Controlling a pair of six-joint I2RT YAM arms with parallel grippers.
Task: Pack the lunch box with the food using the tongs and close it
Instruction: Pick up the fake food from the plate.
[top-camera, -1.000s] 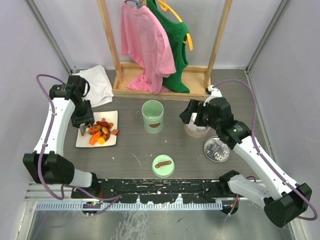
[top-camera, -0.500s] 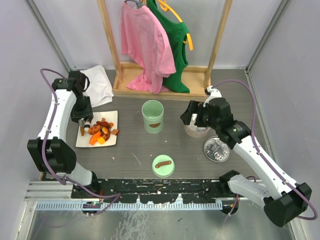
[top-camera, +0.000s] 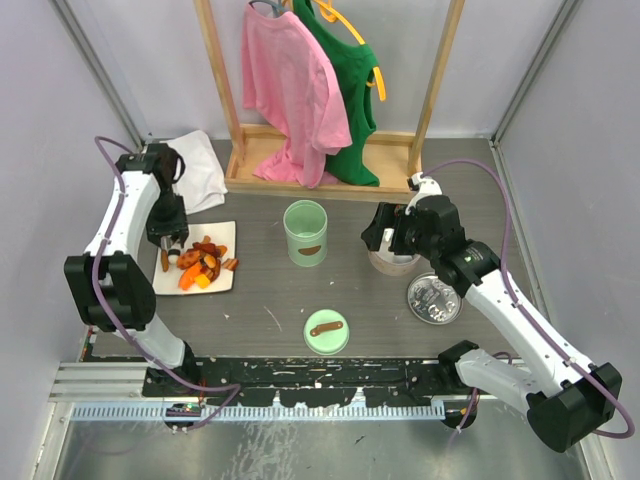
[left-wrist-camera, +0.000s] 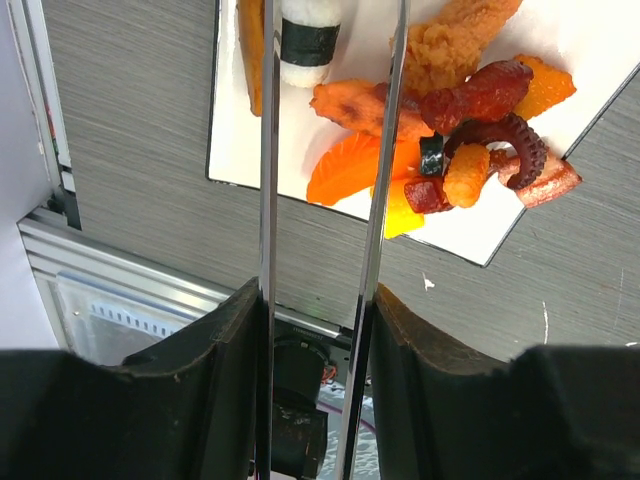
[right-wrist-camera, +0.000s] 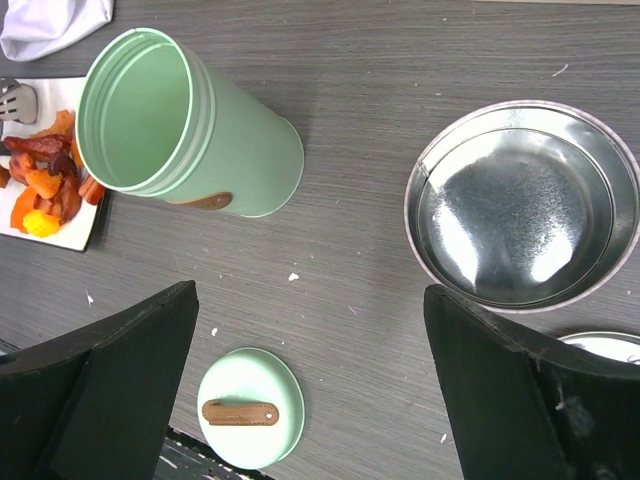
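Left wrist view: the tongs (left-wrist-camera: 268, 200) are held lengthwise in the narrow jaws of the left gripper (left-wrist-camera: 318, 330) above the plate (left-wrist-camera: 235, 150) by the tabletop's left edge, the food (left-wrist-camera: 465, 175) heaped at their right; the right gripper (right-wrist-camera: 315, 385) is opened wide.

My left claw (left-wrist-camera: 318, 300) is black, holding tongs (left-wrist-camera: 268, 200) of shiny steel grey. The food (left-wrist-camera: 440, 110) is orange, deep red and dark brown, plus one golden-tan fried bit. White rice roll (left-wrist-camera: 308, 45), black band. White plate (left-wrist-camera: 240, 150). Dark grey surface (left-wrist-camera: 130, 150), streaky wood grain. Mint green lunch box (right-wrist-camera: 240, 150) and lid (right-wrist-camera: 262, 385), brown tab on each. Bright silver bowl (right-wrist-camera: 525, 205).
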